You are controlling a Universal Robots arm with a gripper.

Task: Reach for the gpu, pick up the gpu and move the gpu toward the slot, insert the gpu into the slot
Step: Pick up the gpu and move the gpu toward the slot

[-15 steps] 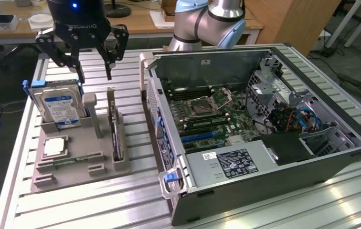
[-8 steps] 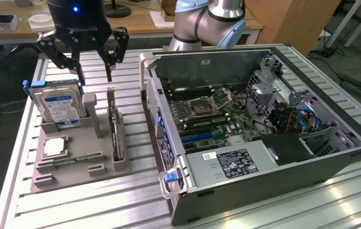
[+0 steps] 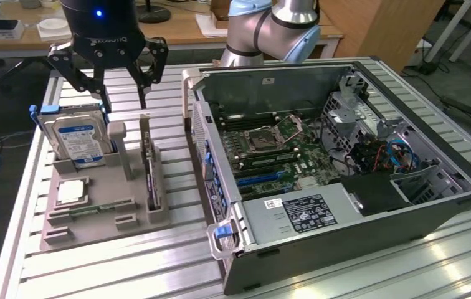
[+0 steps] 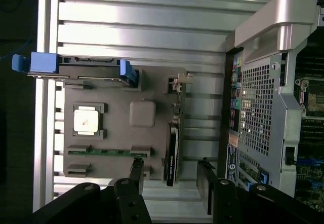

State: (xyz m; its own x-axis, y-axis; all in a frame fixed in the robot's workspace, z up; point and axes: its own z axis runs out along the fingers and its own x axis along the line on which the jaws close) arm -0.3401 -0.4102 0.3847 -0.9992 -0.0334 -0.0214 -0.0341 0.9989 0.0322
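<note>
Counter, exterior view: a slatted aluminium counter point(image 3: 94, 274) in a workshop carries a grey holder point(image 3: 128, 187). On the exterior view's right stands an open computer case point(image 3: 344, 261).
My hand, exterior view: my hand point(image 3: 123, 103) hangs above the holder's far end, with its fingers spread and nothing in them.
Gpu, exterior view: the gpu point(image 3: 149, 168) stands on edge in its groove of the holder, between the hard drive point(image 3: 78, 140) and the case. Nothing touches it.
Gpu, wrist view: the gpu point(image 4: 172, 155) shows edge-on, in line with the gap of my hand point(image 4: 169, 178). One finger sits to each side, and both are clear of the card.
Neighbours, wrist view: the memory stick point(image 4: 106, 152) lies just beside one finger point(image 4: 135, 171), and the computer case point(image 4: 258, 107) is near the other.
Risk, descent: I judge that a small sideways offset would put a fingertip on the card's top edge or on the memory stick.
Risk, grip: the card is thin, so a skewed pinch could tilt it, jam it in the groove and drag the holder up with it.
Risk, carry: the case wall stands close, and the card's end bracket could catch on it.
</note>
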